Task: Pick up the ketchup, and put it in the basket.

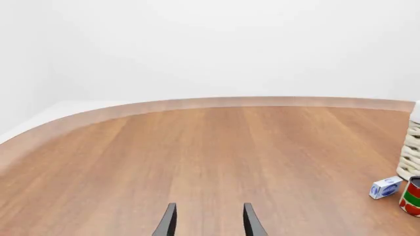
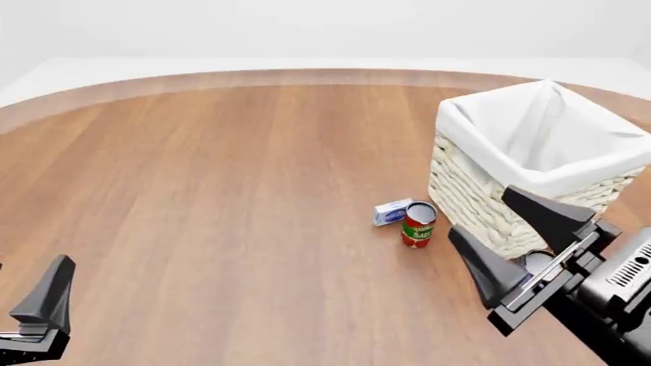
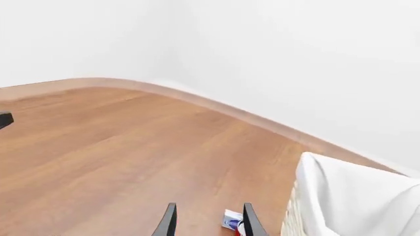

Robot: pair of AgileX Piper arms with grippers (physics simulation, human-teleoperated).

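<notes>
Ketchup is not showing clearly in any view. In the front view only a pale round shape [image 2: 535, 262] is peeking out between the right gripper's fingers [image 2: 486, 268], just beside the near wall of the basket [image 2: 470, 191]. I cannot tell whether that is the bottle's white cap, and no red body is visible.

The right gripper [image 2: 478, 210] is hanging low at the table's [image 2: 224, 198] right side with its fingers spread wide. It is holding nothing that can be seen and is reaching toward the basket's near corner. Its own wrist camera is showing the two dark fingertips well apart (the small blue-and-white box and a bit of the red can showing between them), with the basket's white liner to one side.

The basket is standing upright on the far right of the table, its cloth folded over the rim. A red-and-green tomato sauce can [image 2: 418, 223] is standing upright just beside its left wall. A small blue-and-white box [image 2: 392, 212] is lying near the can's far left side, touching it or nearly so.

The left gripper [image 1: 210, 206] is sitting at the near left corner, well apart from everything. Its fingers are also spread, with nothing between them.
</notes>
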